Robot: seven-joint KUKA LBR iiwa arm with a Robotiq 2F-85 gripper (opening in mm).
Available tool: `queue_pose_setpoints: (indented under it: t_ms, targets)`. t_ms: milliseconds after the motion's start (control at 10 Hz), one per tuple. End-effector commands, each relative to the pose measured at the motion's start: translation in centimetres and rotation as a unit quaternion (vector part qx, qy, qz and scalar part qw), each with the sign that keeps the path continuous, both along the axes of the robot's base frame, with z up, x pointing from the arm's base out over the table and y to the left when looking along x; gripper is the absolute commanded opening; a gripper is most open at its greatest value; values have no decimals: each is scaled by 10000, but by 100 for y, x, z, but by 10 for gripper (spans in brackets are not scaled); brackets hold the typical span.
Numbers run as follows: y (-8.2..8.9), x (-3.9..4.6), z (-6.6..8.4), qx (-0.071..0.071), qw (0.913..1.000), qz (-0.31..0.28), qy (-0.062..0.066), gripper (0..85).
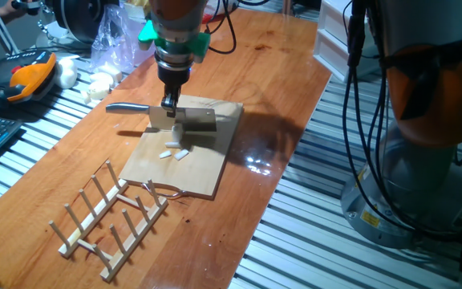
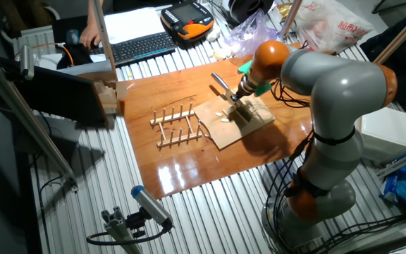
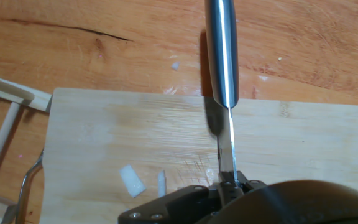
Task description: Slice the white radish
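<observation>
Closest to the hand camera we see the dark end effector, its fingers clenched on the spine of a knife. We judge the grip is taken on the blade rather than the handle so that the edge points straight down into the wooden cutting board, with the steel handle reaching out past the board's far edge over the desk.

White radish slices lie on the board beside the blade, toward the board's near edge in the hand view; they are apart from the knife. In one fixed view we see the pieces just on the near side of the blade, between it and the wooden rack, which stands at the desk's near end, out of the cutting path. Another piece sits under the blade.

A plastic bag past the desk's far corner carries red print, too small for us to read.
</observation>
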State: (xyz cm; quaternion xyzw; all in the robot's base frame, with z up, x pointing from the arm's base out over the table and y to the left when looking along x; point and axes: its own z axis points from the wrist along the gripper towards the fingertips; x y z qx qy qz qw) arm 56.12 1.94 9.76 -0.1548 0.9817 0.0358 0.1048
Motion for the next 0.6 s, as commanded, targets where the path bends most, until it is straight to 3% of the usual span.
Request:
queue_pose_setpoints:
  t_ms: [0, 500]
  targets:
    - [0, 0, -3, 0, 10000, -1, -3, 0]
    - [8, 10, -17, 16, 10000, -4, -33, 0]
